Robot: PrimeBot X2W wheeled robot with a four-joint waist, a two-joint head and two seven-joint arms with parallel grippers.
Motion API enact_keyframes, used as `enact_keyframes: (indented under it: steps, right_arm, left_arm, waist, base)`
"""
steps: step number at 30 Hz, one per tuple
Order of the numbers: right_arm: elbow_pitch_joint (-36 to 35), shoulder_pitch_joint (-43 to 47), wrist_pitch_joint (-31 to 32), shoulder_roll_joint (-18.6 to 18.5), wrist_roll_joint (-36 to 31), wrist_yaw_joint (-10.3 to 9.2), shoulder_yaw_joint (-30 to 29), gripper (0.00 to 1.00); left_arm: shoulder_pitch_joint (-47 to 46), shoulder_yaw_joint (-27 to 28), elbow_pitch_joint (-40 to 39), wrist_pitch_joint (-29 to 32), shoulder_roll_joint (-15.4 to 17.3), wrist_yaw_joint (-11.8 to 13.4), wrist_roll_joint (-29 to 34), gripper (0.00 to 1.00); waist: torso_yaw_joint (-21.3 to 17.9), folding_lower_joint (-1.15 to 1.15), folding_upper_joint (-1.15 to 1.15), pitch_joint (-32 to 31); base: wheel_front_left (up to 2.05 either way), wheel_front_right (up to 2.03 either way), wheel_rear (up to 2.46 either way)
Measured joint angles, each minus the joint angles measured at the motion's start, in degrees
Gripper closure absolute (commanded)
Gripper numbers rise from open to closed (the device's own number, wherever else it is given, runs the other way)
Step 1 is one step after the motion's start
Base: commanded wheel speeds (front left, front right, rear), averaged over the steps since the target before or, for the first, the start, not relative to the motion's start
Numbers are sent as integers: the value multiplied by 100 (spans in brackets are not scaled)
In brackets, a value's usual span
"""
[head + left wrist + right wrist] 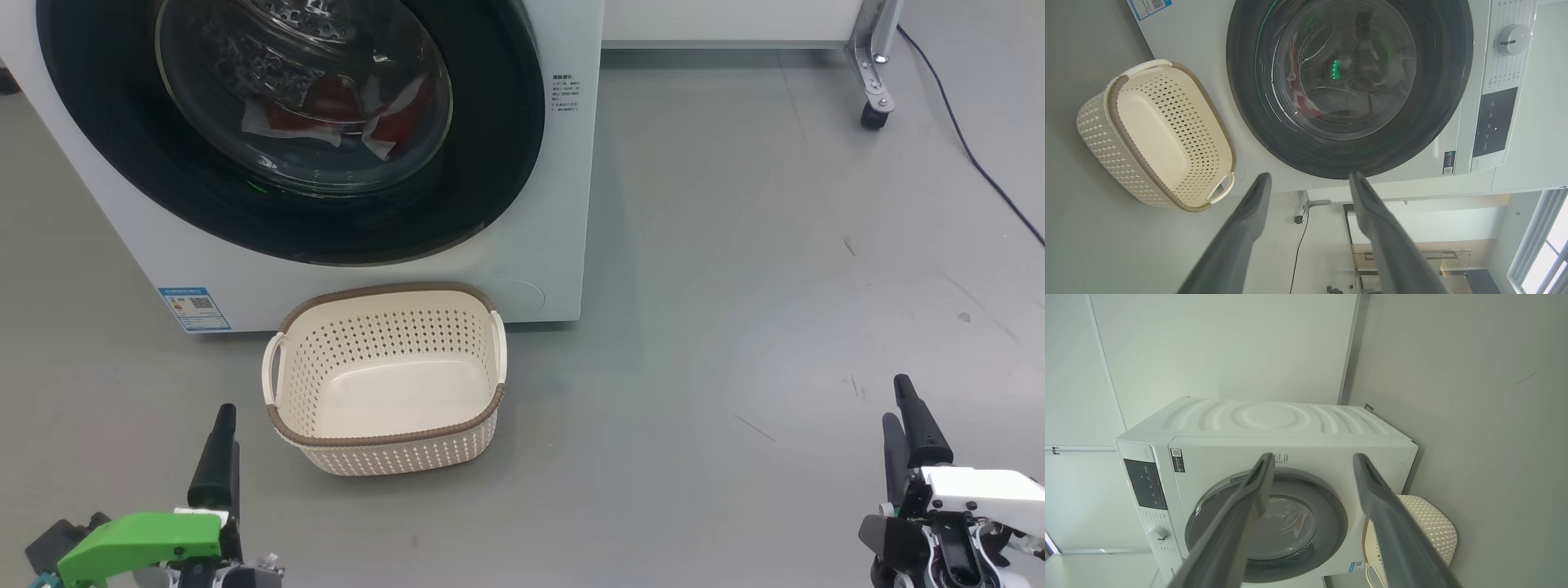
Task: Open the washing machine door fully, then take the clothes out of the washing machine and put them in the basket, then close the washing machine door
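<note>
The white washing machine (563, 245) stands at the upper left of the head view. The washing machine door (490, 163), with its glossy black rim, sits shut against the front. Behind its glass lie the red and white clothes (326, 102). The cream basket (384, 438) rests on the floor right in front of the machine, with nothing in it. My left gripper (230, 429) hangs open at the lower left, just left of the basket. At the lower right my right gripper (896, 400) is open, far from the machine. The left wrist view looks past my left gripper (1309, 175) at the door (1241, 81), the clothes (1300, 100) and the basket (1114, 94). The right wrist view has my right gripper (1312, 455), the door (1331, 522) and the basket (1433, 526).
A metal frame leg on a caster (873, 82) stands at the back right, with a black cable (971, 147) trailing over the grey floor beside it. The machine's dial (1515, 38) and dark control panel (1494, 122) lie above the door. Open floor stretches right of the basket.
</note>
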Motion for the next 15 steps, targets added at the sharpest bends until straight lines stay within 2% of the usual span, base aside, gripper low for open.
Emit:
enact_keyframes:
  steps: [9,15]
  right_arm:
    - [-302,-23,-178,-60,-245,0,102,0]
    - [-460,-36,-300,-133,-498,1,160,0]
  left_arm:
    - [-12,-85,-164,-187,3,0,82,0]
    - [-53,-127,-314,-297,7,0,358,0]
  waist:
    - [11,0,0,-6]
    - [20,0,0,-15]
  base:
    - [0,0,0]
    - [0,0,0]
